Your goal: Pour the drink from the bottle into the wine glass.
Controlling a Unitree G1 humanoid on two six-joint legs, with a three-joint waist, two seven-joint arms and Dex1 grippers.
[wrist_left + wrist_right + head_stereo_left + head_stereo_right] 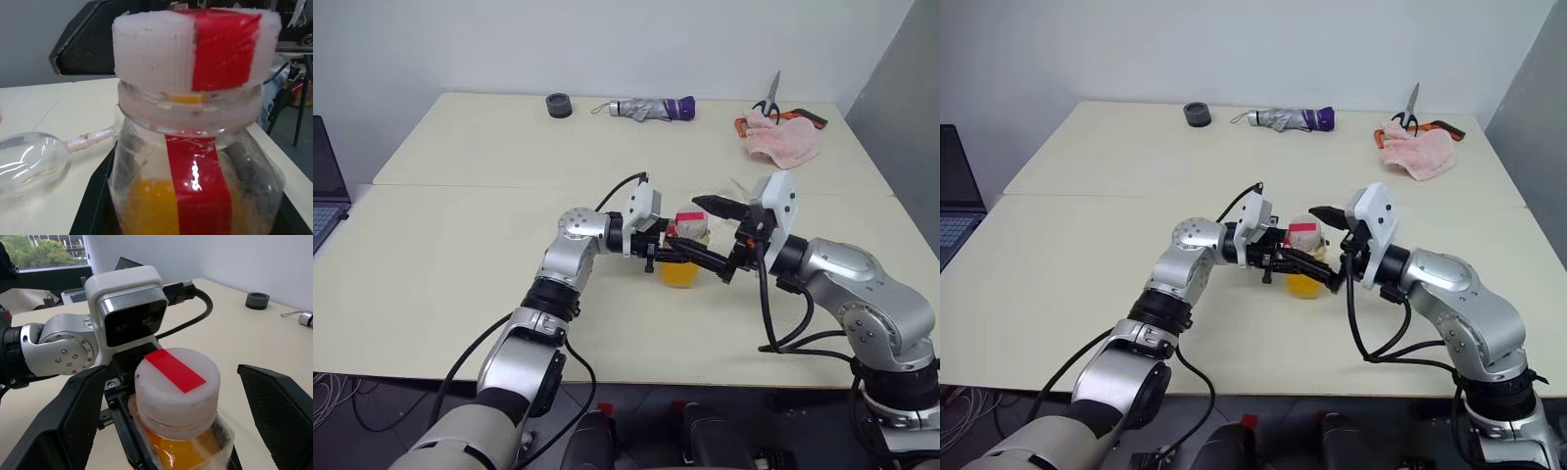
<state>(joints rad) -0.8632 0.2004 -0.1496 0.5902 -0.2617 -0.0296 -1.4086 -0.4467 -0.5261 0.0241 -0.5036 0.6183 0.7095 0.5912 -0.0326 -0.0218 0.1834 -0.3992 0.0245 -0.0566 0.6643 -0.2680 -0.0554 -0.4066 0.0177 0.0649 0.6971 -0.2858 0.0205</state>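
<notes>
1. From the head views I see the bottle (686,251) held upright at mid-frame above the counter (460,255), with the two arms meeting around it.
2. My left end effector (680,253) is clamped shut on the bottle's body; the left wrist view puts the bottle right against the lens, dark finger pads pressed to both of its sides.
3. My right end effector (161,411) stands wide open and grips nothing. In the right wrist view its two black fingers (54,426) flank the cap (177,382) with clear gaps on either side.
4. The left wrist view gives me the wine glass (29,164): it lies on its side on the counter at the left edge of that frame, bowl empty, stem pointing toward the bottle.
5. The drink (146,205) fills the lower part of the bottle, bright orange.
6. A red strip (198,176) runs up the bottle's side and across the whitish cap; I can read no writing on it.
7. At the far counter edge, top of the head view, sit a dark roll (559,105), a folded umbrella (651,108), scissors (770,96) and a pink cloth (783,139).
</notes>
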